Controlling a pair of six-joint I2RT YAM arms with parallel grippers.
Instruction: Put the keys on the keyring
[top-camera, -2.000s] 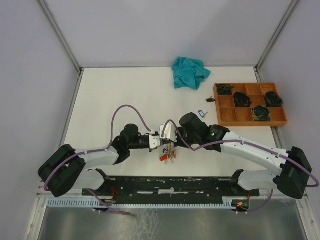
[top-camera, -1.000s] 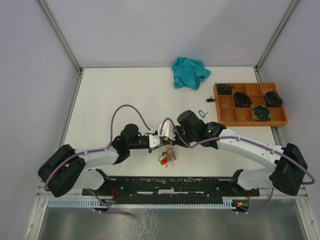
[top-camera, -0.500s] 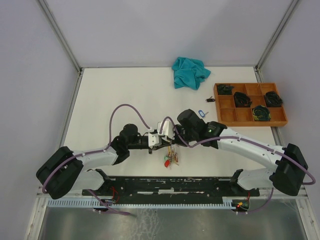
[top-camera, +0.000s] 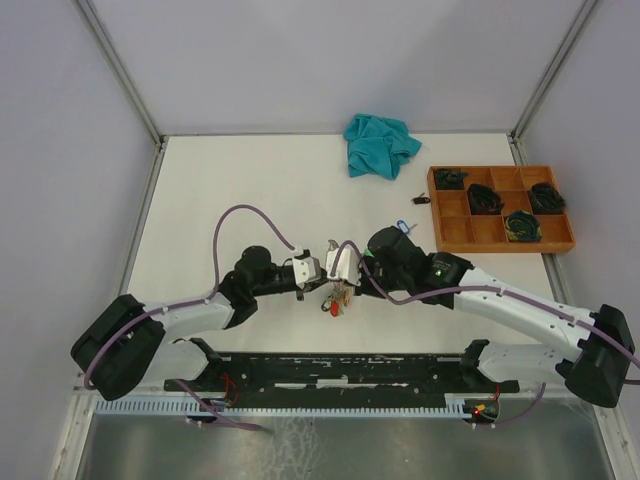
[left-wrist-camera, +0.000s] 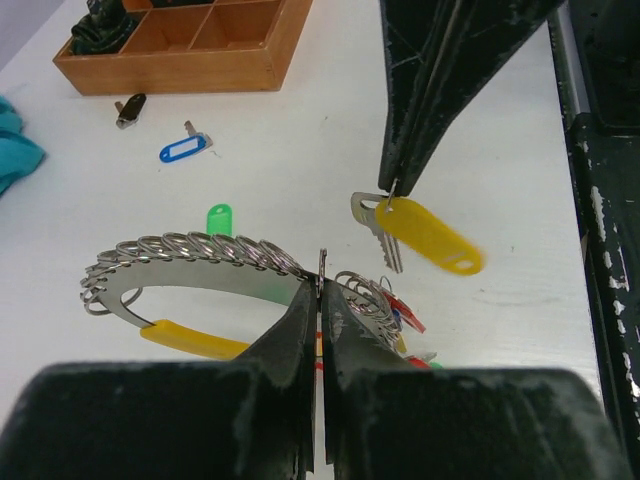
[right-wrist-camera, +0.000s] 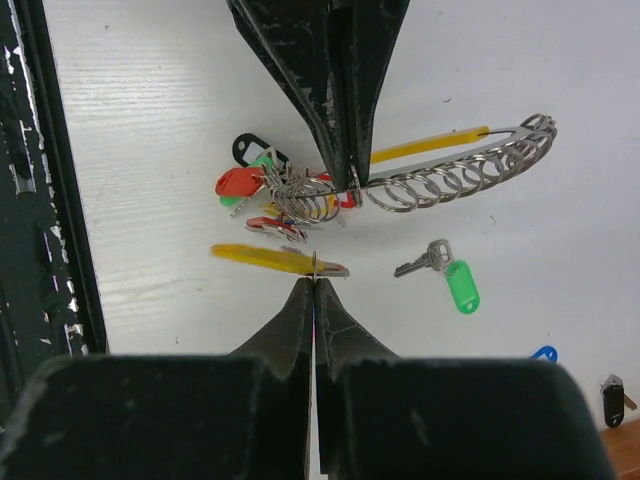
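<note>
**Threading stage, near centre of the table.** The left gripper (left-wrist-camera: 319, 285) is closed on the thin wire of the keyring (left-wrist-camera: 200, 246), which is held off the table with a row of small split loops and a bundle of tagged keys (right-wrist-camera: 270, 190) strung on it. The right gripper (right-wrist-camera: 313, 290), jaws clamped, pinches the loop of a yellow-tagged key (left-wrist-camera: 400, 225) just beside the ring. A green-tagged key (right-wrist-camera: 448, 272) lies loose on the table beyond them, and a blue-tagged key (left-wrist-camera: 185, 151) lies farther right, near the wooden tray (left-wrist-camera: 180, 72). The keys are probably light and rigid but swing freely, so the head or loop is the best grip. The wire looks springy and slick; hold it close to its opening
</note>
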